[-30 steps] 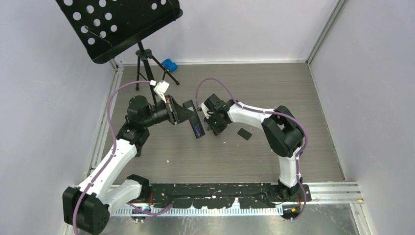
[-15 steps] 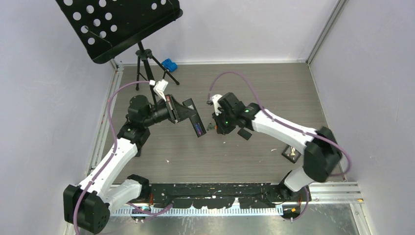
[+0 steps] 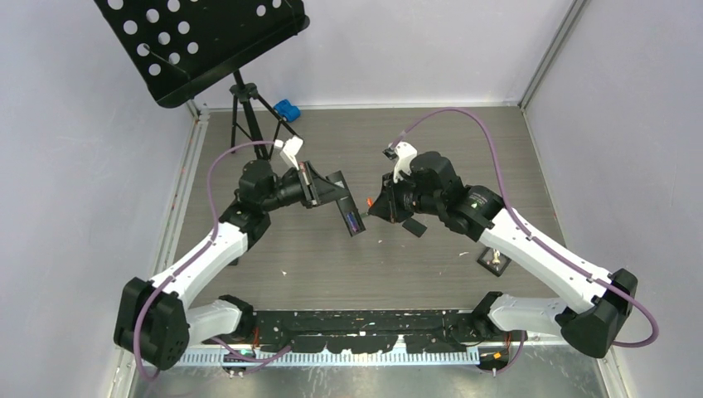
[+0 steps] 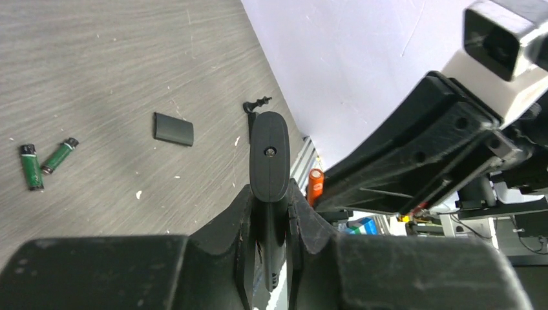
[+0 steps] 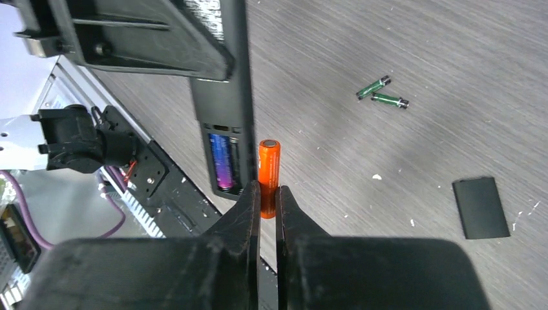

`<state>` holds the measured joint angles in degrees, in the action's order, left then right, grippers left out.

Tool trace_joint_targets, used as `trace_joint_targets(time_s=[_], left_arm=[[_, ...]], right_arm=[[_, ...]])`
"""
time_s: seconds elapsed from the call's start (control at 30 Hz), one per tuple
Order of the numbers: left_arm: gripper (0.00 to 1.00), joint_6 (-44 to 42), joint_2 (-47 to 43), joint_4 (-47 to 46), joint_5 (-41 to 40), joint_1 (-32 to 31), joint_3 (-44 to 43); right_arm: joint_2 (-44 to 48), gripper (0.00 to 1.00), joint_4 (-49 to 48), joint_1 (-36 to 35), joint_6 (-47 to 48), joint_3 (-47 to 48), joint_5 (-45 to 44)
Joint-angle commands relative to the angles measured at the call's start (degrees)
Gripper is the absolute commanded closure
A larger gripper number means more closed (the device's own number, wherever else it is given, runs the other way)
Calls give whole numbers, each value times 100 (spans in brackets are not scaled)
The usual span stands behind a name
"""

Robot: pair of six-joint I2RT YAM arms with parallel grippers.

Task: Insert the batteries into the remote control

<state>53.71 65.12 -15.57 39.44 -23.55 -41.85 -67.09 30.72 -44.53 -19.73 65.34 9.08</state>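
Observation:
My left gripper (image 3: 327, 189) is shut on a black remote control (image 3: 350, 211), held off the table with its open battery bay facing the right arm. A purple battery (image 5: 223, 161) sits in the bay. My right gripper (image 5: 268, 190) is shut on an orange battery (image 5: 269, 171), held just beside the bay of the remote (image 5: 223, 142) and apart from it. In the left wrist view the remote (image 4: 269, 155) stands between my jaws, with the orange battery (image 4: 315, 186) to its right. Two green batteries (image 5: 373, 88) (image 5: 390, 99) lie on the table.
The flat black cover (image 3: 414, 226) lies on the table under the right arm; it also shows in the right wrist view (image 5: 481, 208). A music stand (image 3: 199, 41) on a tripod (image 3: 249, 108) and a blue object (image 3: 287, 109) stand at the back left. A small dark item (image 3: 494, 261) lies right.
Both grippers have shifted to the right, the left one carrying the remote. The right arm has swung its elbow out to the right and stretched. The orange battery has been lifted from the table to beside the remote's bay.

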Motion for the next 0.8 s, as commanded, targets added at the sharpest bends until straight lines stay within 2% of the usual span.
trace_joint_targets(time_s=[0.0, 0.33, 0.77], left_arm=[[100, 434, 236, -725, -165, -62, 87], [100, 1024, 654, -752, -261, -62, 104], [100, 1338, 769, -888, -126, -62, 106]], right_arm=[[8, 90, 386, -20, -325, 426, 213], [-510, 89, 967, -269, -119, 941, 182], [-1065, 86, 1230, -473, -75, 1190, -593]])
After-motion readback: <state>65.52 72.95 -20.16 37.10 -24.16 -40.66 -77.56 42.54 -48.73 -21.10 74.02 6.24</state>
